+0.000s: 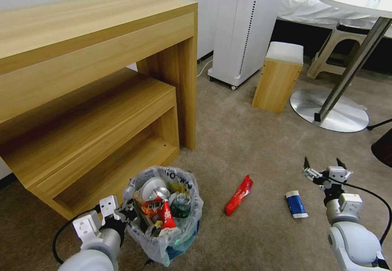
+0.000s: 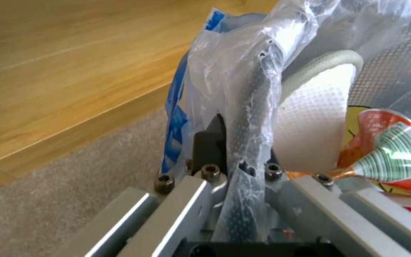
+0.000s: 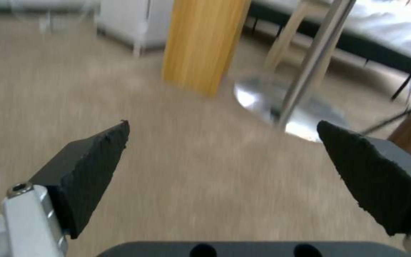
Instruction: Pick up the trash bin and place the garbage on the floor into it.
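The trash bin [image 1: 163, 216] stood on the beige carpet floor [image 1: 253, 148] just in front of the low wooden shelf unit [image 1: 94, 99], near the left arm; its crinkly translucent bag [image 1: 185, 181] bulged over the rim and a strip of blue side showed low down; inside lay a white slipper [image 1: 152, 185], a red wrapper [image 1: 166, 218], a crushed can and a dark bottle, packed close together. The left gripper [image 1: 128, 213] was clamped on the bin's rim on the side nearest the arm; in the left wrist view its fingers [image 2: 210, 142] pinched the bag-covered rim [image 2: 258, 103] between them, with the slipper's white sole [image 2: 312, 132] and an orange-red wrapper [image 2: 386, 153] just beyond. On the carpet to the right of the bin lay a long red wrapper [image 1: 239, 195], and farther right, apart from it, a blue and white tissue pack [image 1: 296, 204]. The right gripper [image 1: 324, 168] hovered above the carpet just beyond the tissue pack, touching nothing, its dark fingertips [image 3: 96, 153] spread wide apart. Farther back stood a small wooden stool [image 1: 277, 77], a white appliance [image 1: 245, 25] and the round metal base of a table [image 1: 328, 111].
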Tool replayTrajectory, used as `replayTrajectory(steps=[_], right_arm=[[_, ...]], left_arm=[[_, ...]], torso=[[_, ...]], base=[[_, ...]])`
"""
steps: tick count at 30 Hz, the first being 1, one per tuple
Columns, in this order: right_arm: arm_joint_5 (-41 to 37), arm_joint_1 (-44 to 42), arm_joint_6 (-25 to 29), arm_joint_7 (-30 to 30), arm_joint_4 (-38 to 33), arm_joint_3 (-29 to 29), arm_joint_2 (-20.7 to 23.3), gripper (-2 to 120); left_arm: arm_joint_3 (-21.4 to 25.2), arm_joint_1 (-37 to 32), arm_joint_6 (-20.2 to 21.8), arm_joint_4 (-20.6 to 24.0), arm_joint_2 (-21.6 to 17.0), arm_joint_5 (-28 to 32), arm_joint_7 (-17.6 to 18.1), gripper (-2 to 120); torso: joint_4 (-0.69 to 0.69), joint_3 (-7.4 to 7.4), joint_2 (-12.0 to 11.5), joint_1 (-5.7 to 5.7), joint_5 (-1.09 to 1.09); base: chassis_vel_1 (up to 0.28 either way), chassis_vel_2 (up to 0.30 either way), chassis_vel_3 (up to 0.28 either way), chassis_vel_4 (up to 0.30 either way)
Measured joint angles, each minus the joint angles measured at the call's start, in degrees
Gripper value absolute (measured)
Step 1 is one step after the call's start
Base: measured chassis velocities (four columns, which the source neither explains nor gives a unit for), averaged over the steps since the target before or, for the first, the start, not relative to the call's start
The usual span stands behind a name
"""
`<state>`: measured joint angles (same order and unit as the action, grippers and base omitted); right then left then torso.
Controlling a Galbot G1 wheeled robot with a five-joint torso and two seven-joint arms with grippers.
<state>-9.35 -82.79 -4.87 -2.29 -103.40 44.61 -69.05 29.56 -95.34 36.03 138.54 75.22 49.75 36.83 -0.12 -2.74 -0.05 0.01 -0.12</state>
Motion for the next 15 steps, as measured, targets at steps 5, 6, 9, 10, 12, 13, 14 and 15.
replayTrajectory(steps=[5,6,9,10,12,13,14,15], right_arm=[[-0.69,0.17,-12.09,-2.42,2.55,-2.43,0.66,100],[-1.43,0.94,-16.57,-3.22,4.36,-3.33,0.91,100],[-1.13,2.9,-20.73,-2.78,9.33,-5.1,1.79,100],[-0.49,3.86,-21.13,-1.59,11.66,-5.74,2.32,100],[0.13,5.24,-21.15,0.42,14.84,-6.62,3.0,100],[0.31,5.66,-21.05,1.0,15.78,-6.87,3.14,100],[2.21,7.77,-19.29,4.42,20.1,-7.59,3.35,100],[2.45,7.97,-18.98,4.81,20.5,-7.61,3.35,100]], left_arm=[[0.06,0.01,0.09,0.53,-0.07,0.46,0.12,0],[-0.13,-0.3,0.09,0.8,0.05,0.28,0.09,0],[-0.37,-0.92,-0.04,1.24,0.2,-0.28,-0.14,0],[-0.36,-1.17,-0.14,1.44,0.19,-0.48,-0.21,0],[-0.29,-1.44,-0.29,1.63,0.12,-0.6,-0.33,0],[-0.25,-1.52,-0.33,1.69,0.1,-0.63,-0.36,0],[-0.01,-1.98,-0.55,1.97,-0.05,-0.8,-0.53,0],[0.02,-2.02,-0.58,1.99,-0.07,-0.83,-0.56,0]], torso=[[-0.01,0.0,0.0,0.0,0.01],[0.0,0.0,0.0,0.0,0.01],[0.0,0.0,0.0,0.0,0.02],[0.0,0.0,0.0,0.0,0.03],[0.0,0.0,0.0,0.0,0.01],[0.0,0.0,0.0,0.0,0.01],[0.0,0.0,0.0,0.0,0.03],[0.0,-0.01,0.0,0.0,0.02]], base=[[0.0,0.0,0.0,0.0],[0.0,0.0,0.0,0.0],[0.0,0.0,0.0,0.0],[0.0,0.0,0.0,0.0],[0.0,0.0,0.0,0.0],[0.0,0.0,0.0,0.0],[0.0,0.0,0.0,0.0],[0.0,0.0,0.0,0.0]])
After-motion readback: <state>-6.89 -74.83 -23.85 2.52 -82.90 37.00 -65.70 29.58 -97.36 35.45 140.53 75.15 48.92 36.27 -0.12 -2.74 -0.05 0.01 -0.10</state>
